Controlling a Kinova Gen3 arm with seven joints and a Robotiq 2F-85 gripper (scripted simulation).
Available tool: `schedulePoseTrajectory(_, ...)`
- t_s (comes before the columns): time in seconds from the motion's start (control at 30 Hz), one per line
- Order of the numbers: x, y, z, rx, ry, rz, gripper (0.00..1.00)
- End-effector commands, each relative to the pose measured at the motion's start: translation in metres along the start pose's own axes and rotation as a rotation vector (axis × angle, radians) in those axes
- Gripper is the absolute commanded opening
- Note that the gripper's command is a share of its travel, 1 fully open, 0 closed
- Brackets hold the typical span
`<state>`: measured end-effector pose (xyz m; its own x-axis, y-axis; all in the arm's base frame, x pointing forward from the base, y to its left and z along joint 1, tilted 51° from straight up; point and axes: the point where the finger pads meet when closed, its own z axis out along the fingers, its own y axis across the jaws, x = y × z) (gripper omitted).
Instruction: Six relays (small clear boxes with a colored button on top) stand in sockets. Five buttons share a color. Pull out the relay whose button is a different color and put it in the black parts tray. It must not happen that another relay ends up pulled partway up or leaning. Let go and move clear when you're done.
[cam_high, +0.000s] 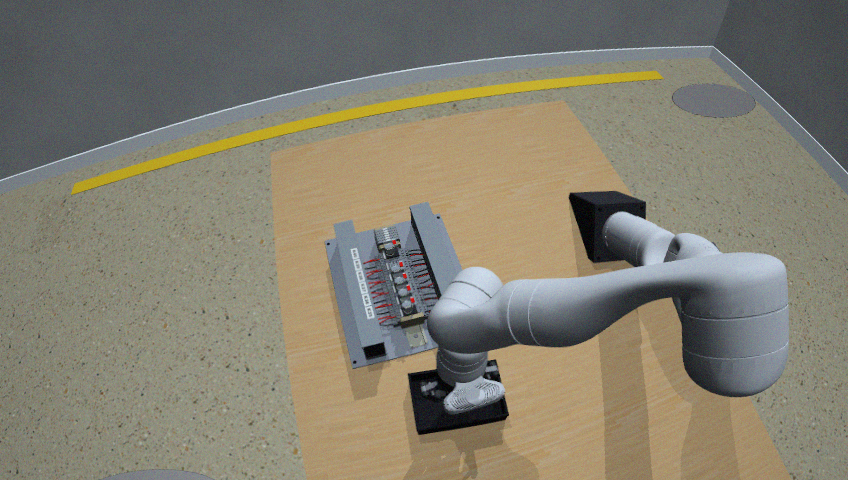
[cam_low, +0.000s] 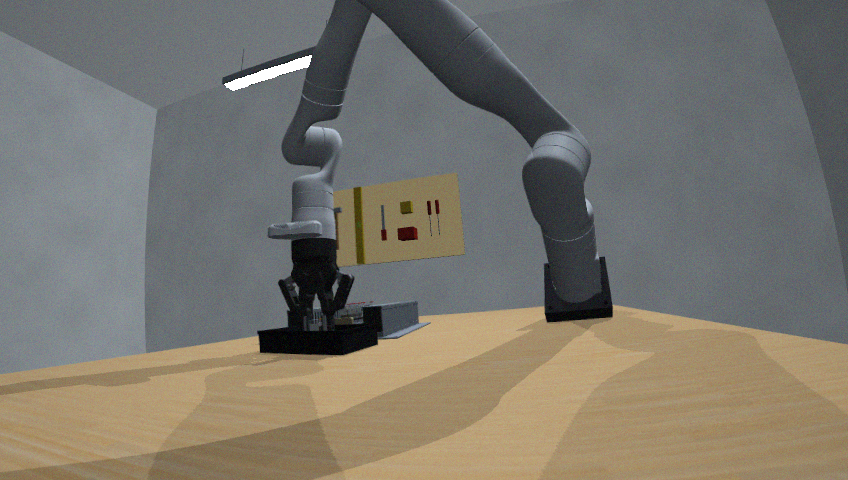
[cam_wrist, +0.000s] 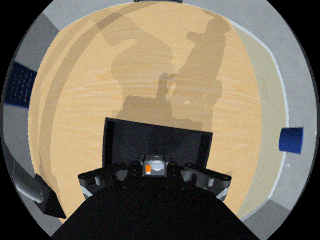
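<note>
My gripper (cam_low: 311, 320) (cam_wrist: 154, 160) reaches straight down into the black parts tray (cam_high: 429, 417) (cam_low: 315, 342) (cam_wrist: 126, 139). It is shut on a small clear relay with an orange button (cam_wrist: 151, 168). In the exterior view the fingertips dip below the tray's rim. In the top view the wrist hides the fingers and the relay. The grey socket panel (cam_high: 351, 311) (cam_low: 395, 315) lies just behind the tray. A row of relays with red buttons (cam_high: 399, 279) stands in its sockets, and the second socket from the far end holds no relay.
The arm's black base (cam_high: 595, 226) (cam_low: 577, 300) stands at the right of the wooden table top (cam_high: 505, 154). The arm's long link spans above the table between base and tray. A tan tool board (cam_low: 404, 220) hangs on the back wall.
</note>
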<state>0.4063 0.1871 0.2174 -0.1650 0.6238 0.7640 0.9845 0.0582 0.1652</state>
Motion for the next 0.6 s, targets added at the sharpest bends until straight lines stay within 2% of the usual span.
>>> schedulePoseTrajectory(0.0, -0.0003, 0.0004, -0.0006, -0.002, -0.001, 0.0, 0.0)
schedulePoseTrajectory(0.5, -0.0003, 0.0004, -0.0006, -0.002, -0.001, 0.0, 0.0)
schedulePoseTrajectory(0.53, -0.0003, 0.0004, -0.0006, -0.002, -0.001, 0.0, 0.61)
schedulePoseTrajectory(0.57, -0.0003, 0.0004, -0.0006, -0.002, -0.001, 0.0, 0.61)
